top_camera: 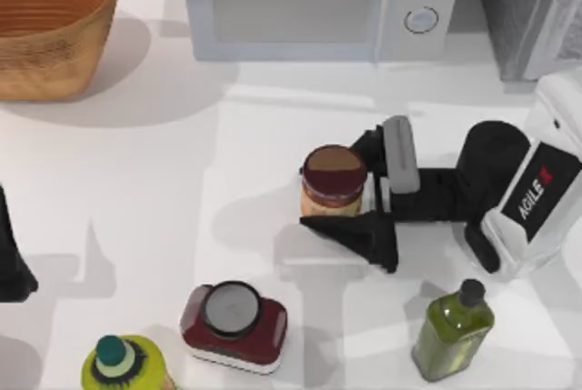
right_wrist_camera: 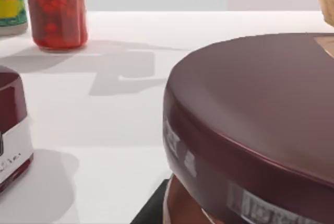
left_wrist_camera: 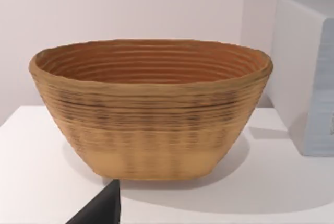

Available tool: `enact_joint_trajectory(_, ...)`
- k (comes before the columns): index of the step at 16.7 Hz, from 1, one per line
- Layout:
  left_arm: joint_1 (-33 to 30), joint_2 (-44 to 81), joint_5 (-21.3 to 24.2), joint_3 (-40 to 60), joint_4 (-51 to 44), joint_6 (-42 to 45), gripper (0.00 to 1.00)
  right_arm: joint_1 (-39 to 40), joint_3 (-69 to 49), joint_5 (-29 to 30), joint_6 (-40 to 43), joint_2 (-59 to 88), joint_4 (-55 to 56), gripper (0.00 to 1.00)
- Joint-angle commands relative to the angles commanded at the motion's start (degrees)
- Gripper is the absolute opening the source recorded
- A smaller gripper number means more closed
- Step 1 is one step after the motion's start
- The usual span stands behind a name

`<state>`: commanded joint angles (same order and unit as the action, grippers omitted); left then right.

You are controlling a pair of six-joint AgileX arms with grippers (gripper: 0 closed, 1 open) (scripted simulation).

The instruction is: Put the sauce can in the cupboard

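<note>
The sauce can [top_camera: 333, 181] stands upright at mid-table, with a dark maroon top and an orange-yellow label. My right gripper [top_camera: 336, 185] reaches in from the right and is closed, one finger on the far side of the can and the other on the near side, gripping it. The can's maroon lid [right_wrist_camera: 250, 109] looms very near in the right wrist view. The cupboard [top_camera: 527, 8], dark grey and speckled, stands at the back right corner. My left arm [top_camera: 11, 258] is parked at the left edge.
A white microwave [top_camera: 309, 4] stands at the back centre and a wicker basket [top_camera: 50, 26] at the back left. Near the front are a squat maroon container [top_camera: 235, 326], a green bottle [top_camera: 452, 326] and a yellow-green bottle [top_camera: 118, 365].
</note>
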<state>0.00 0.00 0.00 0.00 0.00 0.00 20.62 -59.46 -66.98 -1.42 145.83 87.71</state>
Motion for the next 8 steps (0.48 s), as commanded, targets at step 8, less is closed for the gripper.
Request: enact_joint_trajectory(8,0.0,0.0,0.0,0.0,0.0,0.0,1.0,0.2,1.8,-0.5,-0.5,-14.0,-13.6,0.0)
